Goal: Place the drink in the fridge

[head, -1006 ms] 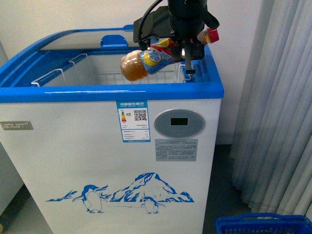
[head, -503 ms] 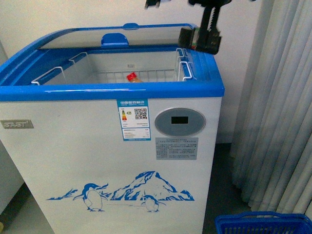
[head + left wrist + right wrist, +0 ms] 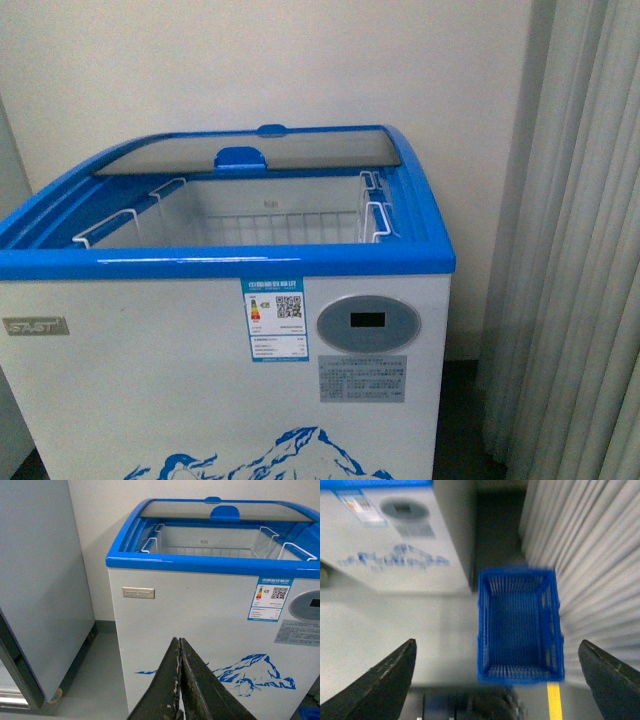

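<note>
The fridge [image 3: 230, 262] is a white chest cooler with a blue rim; its curved glass lid is slid back and the white wire baskets inside show. No drink shows in any view. Neither arm is in the front view. The fridge also shows in the left wrist view [image 3: 200, 605], where my left gripper [image 3: 179, 641] is shut and empty, low in front of its penguin graphic. In the blurred right wrist view the fridge's front [image 3: 395, 535] shows, and my right gripper [image 3: 496, 642] is open wide and empty above the floor.
An empty blue plastic basket [image 3: 518, 673] stands on the floor beside the fridge, near a yellow floor line [image 3: 553, 702]. A pale curtain [image 3: 580, 250] hangs right of the fridge. A plain grey cabinet [image 3: 40, 580] on wheels stands to its left.
One second ago my right gripper held the drink bottle over the open fridge. Then the bottle lay inside and the gripper rose. Now the arm has left the front view and the bottle is hidden.
</note>
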Motion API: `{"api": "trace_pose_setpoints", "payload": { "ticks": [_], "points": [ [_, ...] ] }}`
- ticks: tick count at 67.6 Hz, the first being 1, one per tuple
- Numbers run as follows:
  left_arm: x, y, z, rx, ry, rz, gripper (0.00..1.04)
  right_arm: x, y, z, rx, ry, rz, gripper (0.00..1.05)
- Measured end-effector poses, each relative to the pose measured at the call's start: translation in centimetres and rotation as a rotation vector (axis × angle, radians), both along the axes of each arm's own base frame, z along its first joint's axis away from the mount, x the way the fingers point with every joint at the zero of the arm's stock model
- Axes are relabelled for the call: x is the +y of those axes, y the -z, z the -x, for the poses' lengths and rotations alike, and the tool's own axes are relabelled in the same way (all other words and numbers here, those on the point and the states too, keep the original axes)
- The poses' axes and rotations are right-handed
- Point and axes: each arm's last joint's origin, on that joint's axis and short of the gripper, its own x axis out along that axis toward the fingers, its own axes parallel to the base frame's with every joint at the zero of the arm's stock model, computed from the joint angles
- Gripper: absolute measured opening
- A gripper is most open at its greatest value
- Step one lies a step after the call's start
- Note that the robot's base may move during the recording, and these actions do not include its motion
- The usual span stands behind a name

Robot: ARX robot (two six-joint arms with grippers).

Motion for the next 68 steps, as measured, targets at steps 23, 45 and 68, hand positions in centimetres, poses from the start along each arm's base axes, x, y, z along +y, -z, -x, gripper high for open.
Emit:
{"api": "trace_pose_setpoints", "payload": {
  "ticks": [23,45,68],
  "points": [
    [0.0,0.0,0.0,0.000,0.000,0.000,0.03,0.0,10.4,-0.2,-0.555,-0.019,0.047,0.29],
    [0.0,0.0,0.0,0.000,0.000,0.000,0.03,0.0,15.5,0.0,-0.560,-0.020,0.051,0.03],
    [0.0,0.0,0.0,0.000,0.000,0.000,0.03,0.0,18.5,0.0,-0.561,-0.020,0.051,0.03]
  ]
}}
